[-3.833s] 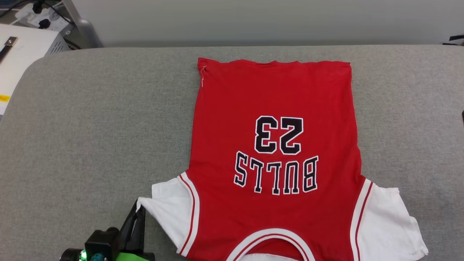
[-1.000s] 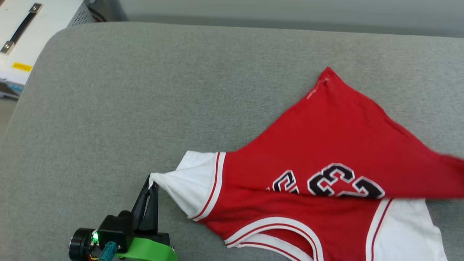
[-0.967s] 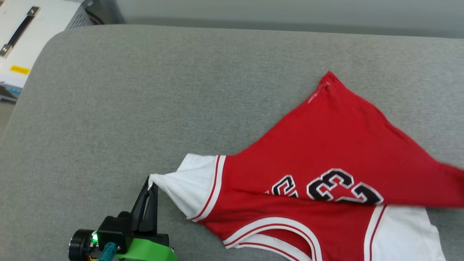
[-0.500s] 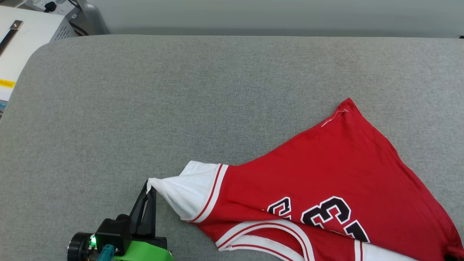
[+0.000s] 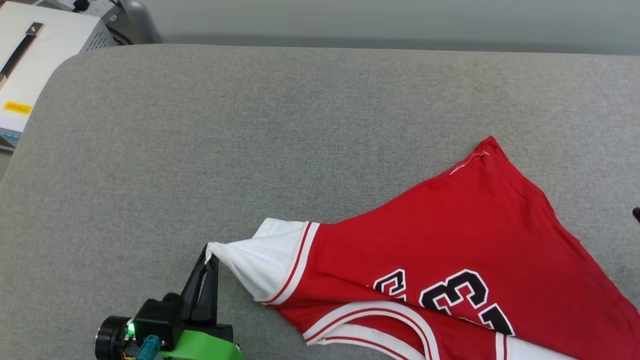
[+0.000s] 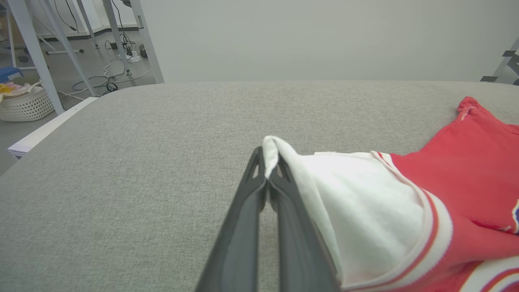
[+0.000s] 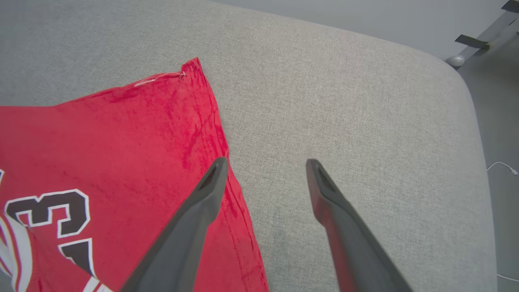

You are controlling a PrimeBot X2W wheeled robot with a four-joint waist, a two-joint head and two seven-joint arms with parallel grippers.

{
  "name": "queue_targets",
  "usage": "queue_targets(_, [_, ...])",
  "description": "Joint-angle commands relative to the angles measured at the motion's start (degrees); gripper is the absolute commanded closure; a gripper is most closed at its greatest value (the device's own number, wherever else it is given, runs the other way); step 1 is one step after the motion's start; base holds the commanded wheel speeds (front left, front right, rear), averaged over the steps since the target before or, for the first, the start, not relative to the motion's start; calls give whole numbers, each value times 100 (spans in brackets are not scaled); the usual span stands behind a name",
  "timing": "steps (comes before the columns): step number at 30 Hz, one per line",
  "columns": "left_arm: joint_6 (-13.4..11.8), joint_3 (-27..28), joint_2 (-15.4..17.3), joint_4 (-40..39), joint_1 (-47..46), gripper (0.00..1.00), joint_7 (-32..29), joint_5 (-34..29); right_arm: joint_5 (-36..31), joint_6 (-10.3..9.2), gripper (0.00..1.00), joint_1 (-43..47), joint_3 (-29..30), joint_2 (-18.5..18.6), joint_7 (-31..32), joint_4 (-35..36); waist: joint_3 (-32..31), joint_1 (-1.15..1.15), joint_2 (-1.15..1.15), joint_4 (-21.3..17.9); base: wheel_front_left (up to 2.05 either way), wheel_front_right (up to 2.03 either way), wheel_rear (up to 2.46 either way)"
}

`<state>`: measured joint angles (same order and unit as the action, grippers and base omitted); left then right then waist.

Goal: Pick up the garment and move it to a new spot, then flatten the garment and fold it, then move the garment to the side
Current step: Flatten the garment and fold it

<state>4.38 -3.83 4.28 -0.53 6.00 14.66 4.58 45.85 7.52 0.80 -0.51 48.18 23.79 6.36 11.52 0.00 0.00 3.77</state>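
Right end effector [image 7: 267, 161] has just let go. Its two dark fingers now stand wide apart with nothing between them. One is over the edge of the red shirt with white sleeves and black number print [image 5: 450, 235]. The other is over the grey padded surface [image 5: 200, 125]. Left end effector [image 5: 209, 252] is pinched tight on the tip of a white sleeve, same as before. The shirt lies low on the right side of the surface, crooked and doubled over itself. I think the moving part is not done, and closing the right end effector again comes next.
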Motion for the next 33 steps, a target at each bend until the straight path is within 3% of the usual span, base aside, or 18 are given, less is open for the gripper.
queue_targets(1, [30,-19,-23,-33,-125,100,34,-47,-57,-3,0,-255,37,76,163,211,109,0,0,88,0,0,0])
queue_targets(6, [52,-133,-54,-80,-334,100,34,-79,-20,-3,0,-1166,-298,385,887,627,388,0,0,264,0,0,0])
queue_targets(10, [58,-247,-81,-121,-547,100,34,-95,93,-3,0,-2061,-1016,560,1812,610,638,0,0,411,0,0,0])
queue_targets(16, [32,-440,-113,-229,-829,100,34,-99,-12,-3,0,-3385,-2162,433,2747,128,1003,0,0,604,0,0,0])
queue_targets(21, [-53,-600,-128,-334,-973,100,34,-93,-207,-3,0,-4192,-2963,169,2881,-591,1266,0,0,700,0,0,0])
queue_targets(26, [-124,-726,-135,-389,-1114,100,34,-64,-393,-3,0,-4739,-3668,14,2630,-1365,1539,0,0,770,0,0,0])
queue_targets(33, [-182,-802,-138,-350,-1232,100,34,-27,-220,-3,0,-4782,-4735,50,2378,-2120,1669,0,0,824,0,0,0])
